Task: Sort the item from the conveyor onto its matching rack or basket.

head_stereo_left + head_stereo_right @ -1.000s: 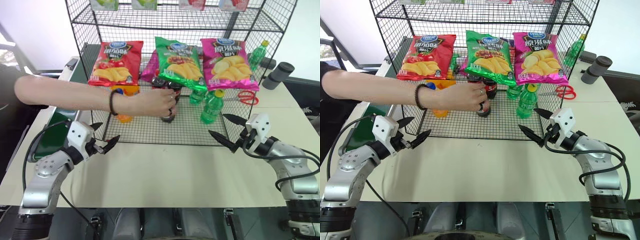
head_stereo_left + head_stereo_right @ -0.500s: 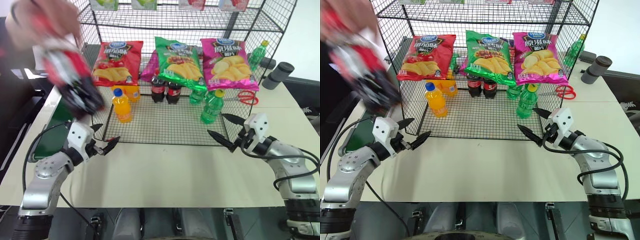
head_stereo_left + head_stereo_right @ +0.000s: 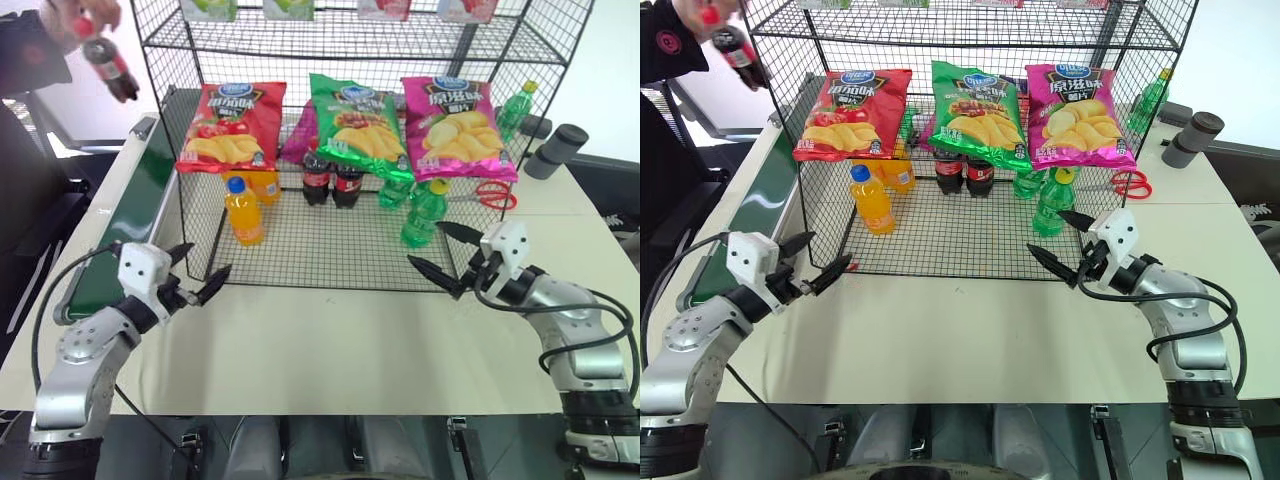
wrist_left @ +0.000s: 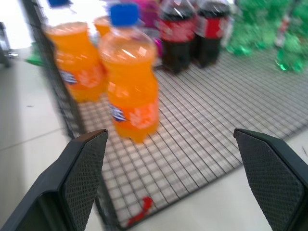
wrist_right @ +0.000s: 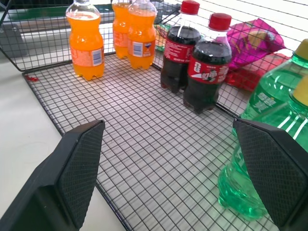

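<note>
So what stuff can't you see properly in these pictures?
- Cola bottle in the person's hand, head view: blurred, label unreadable.
- Person: cut off by the picture's edge.
- Conveyor: its near end is hidden behind the left gripper.
- Top-shelf packs: cut off by the top edge.
- Green bottles, right wrist view: partly hidden by a fingertip.

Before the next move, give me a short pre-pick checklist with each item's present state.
1. Cola bottle on the conveyor: not ok, a person's hand holds it above the belt's far end.
2. Left gripper open and empty: ok.
3. Right gripper open and empty: ok.
4. Free space on the rack base beside the two colas: ok.
5. Person clear of the belt: not ok.
</note>
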`<state>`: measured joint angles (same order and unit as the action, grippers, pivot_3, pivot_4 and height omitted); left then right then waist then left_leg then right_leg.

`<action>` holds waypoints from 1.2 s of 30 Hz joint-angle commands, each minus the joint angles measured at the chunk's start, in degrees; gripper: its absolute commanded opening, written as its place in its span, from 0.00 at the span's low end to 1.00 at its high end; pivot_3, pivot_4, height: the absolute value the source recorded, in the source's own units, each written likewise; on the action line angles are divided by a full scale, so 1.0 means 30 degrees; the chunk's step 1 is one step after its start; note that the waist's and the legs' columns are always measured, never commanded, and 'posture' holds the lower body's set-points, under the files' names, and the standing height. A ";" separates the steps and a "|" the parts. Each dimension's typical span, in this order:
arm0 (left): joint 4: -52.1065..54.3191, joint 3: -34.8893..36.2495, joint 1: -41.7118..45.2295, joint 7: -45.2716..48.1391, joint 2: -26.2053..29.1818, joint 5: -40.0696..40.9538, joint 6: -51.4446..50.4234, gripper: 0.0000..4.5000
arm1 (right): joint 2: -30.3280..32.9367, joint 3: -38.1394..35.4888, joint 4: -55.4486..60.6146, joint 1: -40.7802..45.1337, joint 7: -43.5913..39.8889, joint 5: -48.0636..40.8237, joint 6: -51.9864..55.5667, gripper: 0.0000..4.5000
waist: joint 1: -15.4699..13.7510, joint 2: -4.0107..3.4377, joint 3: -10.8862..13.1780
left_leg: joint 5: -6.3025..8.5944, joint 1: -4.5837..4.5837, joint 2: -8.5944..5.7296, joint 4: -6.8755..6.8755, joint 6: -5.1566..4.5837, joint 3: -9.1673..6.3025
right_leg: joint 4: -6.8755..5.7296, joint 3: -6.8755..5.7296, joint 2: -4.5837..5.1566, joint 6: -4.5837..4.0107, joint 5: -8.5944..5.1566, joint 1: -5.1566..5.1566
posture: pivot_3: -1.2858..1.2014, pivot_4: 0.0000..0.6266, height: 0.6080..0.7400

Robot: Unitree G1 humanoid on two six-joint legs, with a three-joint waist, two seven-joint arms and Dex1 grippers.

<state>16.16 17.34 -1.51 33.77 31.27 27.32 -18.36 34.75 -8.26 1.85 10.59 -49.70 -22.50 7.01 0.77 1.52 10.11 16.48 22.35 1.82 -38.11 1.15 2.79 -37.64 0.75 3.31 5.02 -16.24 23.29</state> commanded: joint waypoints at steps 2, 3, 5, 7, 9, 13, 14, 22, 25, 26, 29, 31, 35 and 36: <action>0.0736 0.1611 0.0259 -0.0669 0.0018 0.1055 -0.0377 1.00 | -0.0097 -0.0167 -0.0197 0.0529 -0.0174 -0.0032 -0.0504 0.99 | 0.0011 -0.0001 0.0000 | 0.0000 0.0000 -0.0001 -0.0001 0.0000 0.0002 | -0.0002 0.0001 0.0000 0.0000 0.0000 0.0000 | 0.52 0.24 1.00; 0.0623 0.1806 0.0283 -0.0788 -0.0022 0.1125 -0.0358 1.00 | -0.0119 -0.0146 -0.0290 0.0586 -0.0206 -0.0010 -0.0557 0.99 | 0.0001 -0.0001 0.0000 | 0.0000 -0.0001 -0.0001 -0.0001 0.0000 0.0002 | -0.0002 0.0001 0.0000 0.0000 0.0000 0.0000 | 0.52 0.24 1.00; 0.0070 0.2537 0.0447 -0.1418 -0.0343 0.1208 -0.0079 1.00 | -0.0241 -0.0047 -0.0425 0.0699 -0.0308 -0.0008 -0.0683 0.99 | 0.0002 -0.0001 0.0000 | 0.0000 0.0000 -0.0002 -0.0002 0.0000 0.0000 | -0.0003 -0.0001 -0.0003 0.0000 0.0000 0.0001 | 0.52 0.24 1.00; -0.0433 0.3139 0.0623 -0.2081 -0.0658 0.1133 0.0285 1.00 | -0.0383 0.0061 -0.0424 0.0746 -0.0358 -0.0035 -0.0734 0.99 | 0.0002 0.0001 -0.0001 | 0.0000 -0.0001 -0.0002 -0.0003 0.0000 0.0002 | -0.0003 0.0000 -0.0003 0.0000 0.0000 0.0000 | 0.52 0.24 1.00; -0.0890 0.3600 0.0813 -0.2705 -0.0874 0.0843 0.0619 1.00 | -0.0542 0.0180 -0.0296 0.0741 -0.0337 -0.0011 -0.0725 0.99 | 0.0012 0.0002 -0.0002 | 0.0000 -0.0002 0.0000 -0.0006 0.0000 -0.0001 | -0.0006 -0.0002 -0.0009 0.0000 0.0000 0.0001 | 0.52 0.24 1.00; -0.1949 0.4433 0.1202 -0.4670 -0.1062 -0.0324 0.1497 1.00 | -0.0947 0.0549 0.0341 0.0640 -0.0110 -0.0042 -0.0467 0.99 | -0.0008 0.0004 -0.0003 | 0.0000 -0.0001 -0.0002 -0.0006 0.0000 0.0001 | -0.0006 -0.0002 -0.0007 0.0001 0.0001 0.0001 | 0.52 0.24 1.00; -0.2311 0.4593 0.1296 -0.5373 -0.1109 -0.0860 0.1743 1.00 | -0.1079 0.0674 0.0520 0.0614 -0.0051 -0.0045 -0.0387 0.99 | -0.0008 0.0004 -0.0003 | 0.0000 -0.0001 -0.0002 -0.0007 0.0000 0.0000 | -0.0007 -0.0003 -0.0007 0.0001 0.0001 0.0001 | 0.52 0.24 1.00; -0.3750 0.4362 0.1718 -0.6032 -0.1502 -0.1469 0.2689 1.00 | -0.1840 0.1633 0.1477 0.0602 0.0305 -0.0012 0.0081 0.99 | -0.0036 0.0017 -0.0011 | 0.0000 0.0000 -0.0005 -0.0008 0.0001 0.0001 | -0.0011 -0.0007 0.0007 0.0002 0.0001 0.0002 | 0.52 0.24 1.00; -0.4104 0.4146 0.2022 -0.6843 -0.1734 -0.2129 0.2829 1.00 | -0.2062 0.2002 0.1629 0.0644 0.0383 0.0026 0.0125 0.99 | -0.0023 0.0020 -0.0013 | 0.0000 0.0000 -0.0006 -0.0008 0.0002 0.0001 | -0.0011 -0.0006 0.0013 0.0002 0.0001 0.0001 | 0.52 0.24 1.00; -0.4292 0.4028 0.2112 -0.7147 -0.1775 -0.2480 0.2893 1.00 | -0.2151 0.2118 0.1682 0.0685 0.0448 0.0069 0.0162 0.99 | -0.0019 0.0022 -0.0014 | 0.0000 0.0000 -0.0006 -0.0008 0.0001 0.0000 | -0.0012 -0.0007 0.0012 0.0002 0.0001 0.0001 | 0.52 0.24 1.00; -0.4680 0.4006 0.2431 -0.7486 -0.2094 -0.2663 0.3225 1.00 | -0.2362 0.2429 0.1737 0.0853 0.0643 0.0255 0.0221 0.99 | -0.0005 0.0023 -0.0015 | 0.0000 -0.0001 -0.0004 -0.0008 0.0001 -0.0003 | -0.0014 -0.0010 0.0009 0.0002 0.0002 0.0003 | 0.52 0.24 1.00; -0.4817 0.3799 0.2559 -0.7696 -0.2179 -0.2993 0.3358 1.00 | -0.2498 0.2563 0.1724 0.0992 0.0767 0.0313 0.0278 0.99 | 0.0007 0.0023 -0.0015 | 0.0000 -0.0001 -0.0004 -0.0008 0.0001 -0.0001 | -0.0014 -0.0009 0.0010 0.0002 0.0002 0.0003 | 0.52 0.24 1.00; -0.5148 0.3616 0.2744 -0.8100 -0.2288 -0.3355 0.3557 1.00 | -0.2732 0.2725 0.1697 0.1149 0.0915 0.0375 0.0303 0.99 | 0.0000 0.0023 -0.0015 | 0.0000 -0.0001 -0.0002 -0.0008 0.0001 -0.0002 | -0.0016 -0.0010 0.0010 0.0002 0.0002 0.0005 | 0.52 0.24 1.00; -0.5282 0.3563 0.2786 -0.8205 -0.2337 -0.3471 0.3622 1.00 | -0.2816 0.2781 0.1672 0.1166 0.0937 0.0406 0.0276 0.99 | 0.0000 0.0024 -0.0015 | 0.0000 -0.0001 -0.0003 -0.0008 0.0002 -0.0002 | -0.0016 -0.0010 0.0010 0.0002 0.0002 0.0005 | 0.52 0.24 1.00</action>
<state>-0.14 27.77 6.11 9.94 24.16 17.70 -9.23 26.76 0.14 4.47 13.47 -47.09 -21.01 8.22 0.77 1.59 10.06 16.48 22.35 1.81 -38.14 1.16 2.79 -37.69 0.72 3.34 5.03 -16.23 23.30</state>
